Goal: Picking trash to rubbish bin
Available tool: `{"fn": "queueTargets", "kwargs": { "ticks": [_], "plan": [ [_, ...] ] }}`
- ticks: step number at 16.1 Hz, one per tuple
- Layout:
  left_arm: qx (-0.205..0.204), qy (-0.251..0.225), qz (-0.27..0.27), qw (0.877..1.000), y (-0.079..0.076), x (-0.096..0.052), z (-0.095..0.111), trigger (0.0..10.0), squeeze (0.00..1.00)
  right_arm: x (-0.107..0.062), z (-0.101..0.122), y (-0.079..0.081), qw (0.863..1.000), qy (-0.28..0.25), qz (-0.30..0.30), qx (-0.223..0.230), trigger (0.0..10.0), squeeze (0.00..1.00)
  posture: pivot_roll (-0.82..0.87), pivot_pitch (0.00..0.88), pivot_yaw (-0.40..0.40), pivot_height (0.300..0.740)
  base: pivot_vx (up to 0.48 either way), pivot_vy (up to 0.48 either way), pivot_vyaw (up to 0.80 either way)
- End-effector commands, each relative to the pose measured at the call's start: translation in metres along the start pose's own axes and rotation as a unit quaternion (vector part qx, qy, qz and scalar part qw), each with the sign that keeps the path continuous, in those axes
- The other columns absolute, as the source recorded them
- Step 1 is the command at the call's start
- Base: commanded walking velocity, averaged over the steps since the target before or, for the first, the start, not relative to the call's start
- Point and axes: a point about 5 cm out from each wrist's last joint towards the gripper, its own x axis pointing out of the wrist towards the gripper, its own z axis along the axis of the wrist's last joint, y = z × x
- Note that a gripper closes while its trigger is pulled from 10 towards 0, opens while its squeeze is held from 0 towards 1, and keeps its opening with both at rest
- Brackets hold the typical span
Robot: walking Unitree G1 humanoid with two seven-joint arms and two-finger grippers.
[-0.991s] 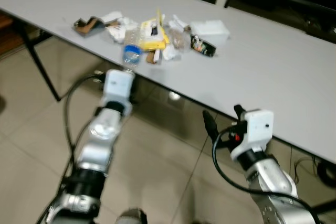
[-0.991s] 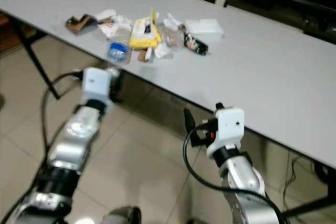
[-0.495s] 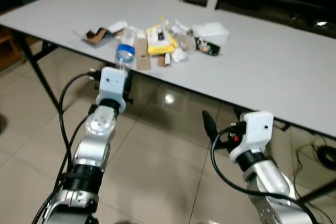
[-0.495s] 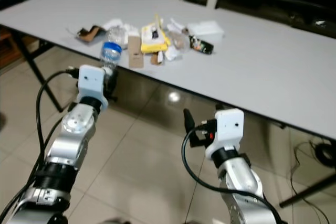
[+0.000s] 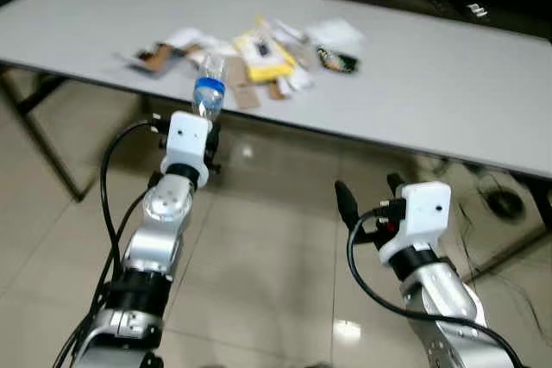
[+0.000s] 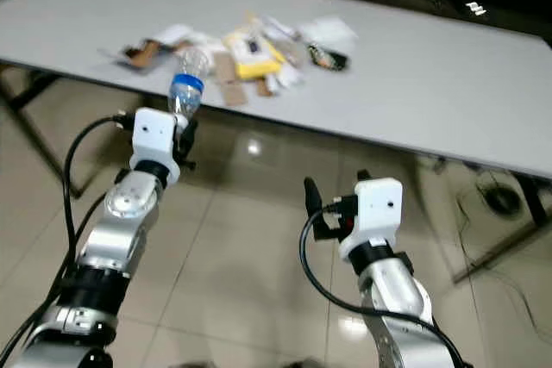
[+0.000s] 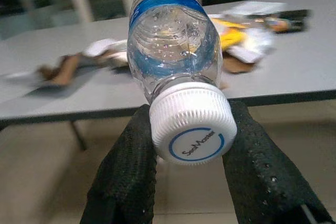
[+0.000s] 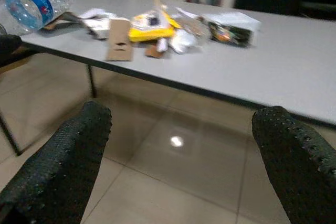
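Observation:
My left gripper point(image 5: 204, 118) is shut on a clear plastic bottle point(image 5: 208, 92) with a blue label, gripping it at the neck by its white cap point(image 7: 192, 125). It holds the bottle in front of the table's near edge, above the floor. A pile of trash point(image 5: 259, 53) lies on the grey table point(image 5: 448, 84): a yellow packet point(image 5: 266, 55), brown card pieces point(image 5: 241, 94), white wrappers and a dark packet point(image 5: 338, 60). My right gripper point(image 5: 366, 197) hangs open over the floor, away from the table, its fingers point(image 8: 79, 150) wide apart.
Black table legs point(image 5: 43, 140) stand at the left. Glossy beige floor tiles point(image 5: 276, 239) lie under and before the table. Cables point(image 5: 500, 204) lie on the floor at the right. Dark cabinets stand behind the table.
The view has pulled back from the table and shifted. My left gripper has lifted the bottle off the table edge and carries it away; the right arm keeps its pose.

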Motion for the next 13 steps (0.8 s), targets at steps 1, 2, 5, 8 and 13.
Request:
{"fn": "queueTargets", "kwargs": {
  "ticks": [1, 2, 5, 8, 13],
  "plan": [
    [0.0, 0.0, -0.02, 1.0, -0.0117, 0.0029, 0.0029, 10.0, 0.0, -0.0028, 0.0004, -0.0078, 1.0, 0.003, -0.018, -0.008, 10.0, 0.0, 0.16, 0.118, -0.055, 0.74, 0.0, 0.48, -0.74],
    [0.0, 0.0, -0.02, 1.0, -0.0119, 0.0033, 0.0032, 10.0, 0.0, -0.0028, 0.0003, -0.0079, 1.0, 0.003, -0.018, -0.009, 10.0, 0.0, 0.16, 0.118, -0.055, 0.74, 0.0, 0.48, -0.74],
    [-0.002, 0.002, -0.02, 1.0, -0.0118, 0.0042, 0.0031, 10.0, 0.0, -0.0027, -0.0005, -0.0081, 1.0, 0.005, -0.022, -0.01, 10.0, 0.0, 0.16, 0.119, -0.054, 0.74, 0.0, 0.48, -0.75],
    [-0.002, 0.003, -0.022, 1.0, -0.013, 0.0044, 0.0026, 10.0, 0.0, -0.0028, -0.0007, -0.0086, 1.0, 0.006, -0.023, -0.013, 10.0, 0.0, 0.15, 0.119, -0.056, 0.74, 0.0, 0.48, -0.75],
    [-0.005, -0.007, -0.024, 1.0, -0.0156, 0.0045, 0.0042, 10.0, 0.0, -0.0031, 0.0007, -0.0083, 1.0, 0.0, -0.023, -0.015, 10.0, 0.0, 0.15, 0.119, -0.056, 0.74, 0.0, 0.274, -0.28]
  ]
}}
